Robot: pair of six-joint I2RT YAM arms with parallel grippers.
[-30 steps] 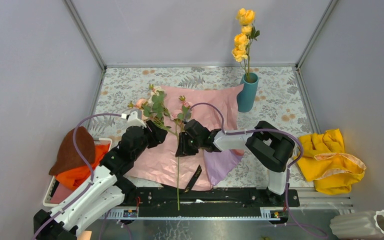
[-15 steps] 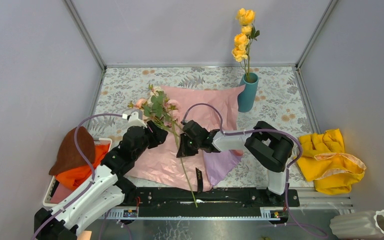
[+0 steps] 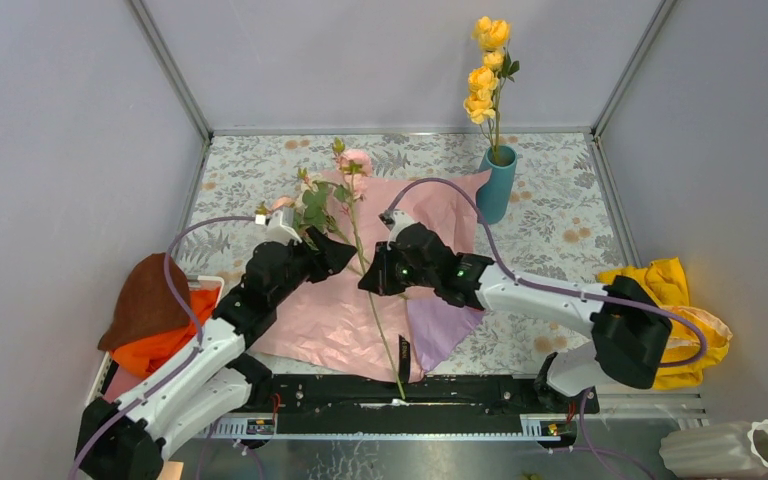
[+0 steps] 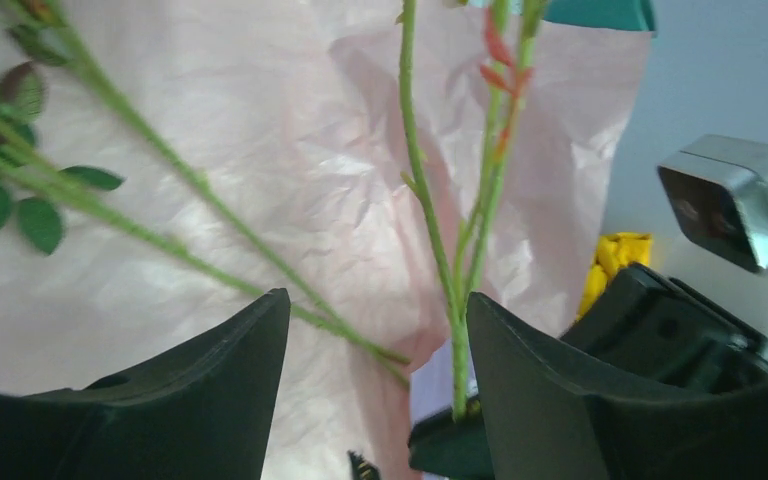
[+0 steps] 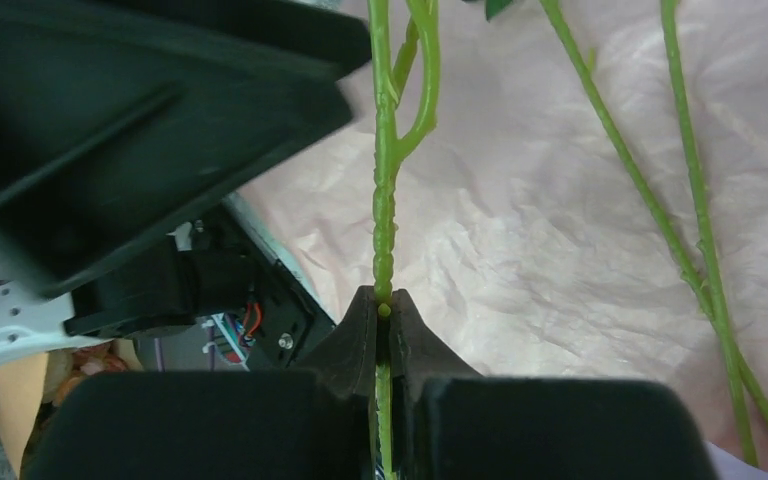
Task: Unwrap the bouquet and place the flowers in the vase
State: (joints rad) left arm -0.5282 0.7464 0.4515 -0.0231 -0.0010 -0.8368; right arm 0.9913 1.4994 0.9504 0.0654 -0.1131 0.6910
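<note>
While right gripper (image 5: 384,305) pinches the rose stem (image 5: 384,225) and left gripper (image 4: 375,320) gapes wide, raise it clear of loose stems (image 5: 617,130).

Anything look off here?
White vase lies on its side at the near-right corner, apart from the work. The rest looks normal: paper spread open, right gripper shut on one stem.
</note>
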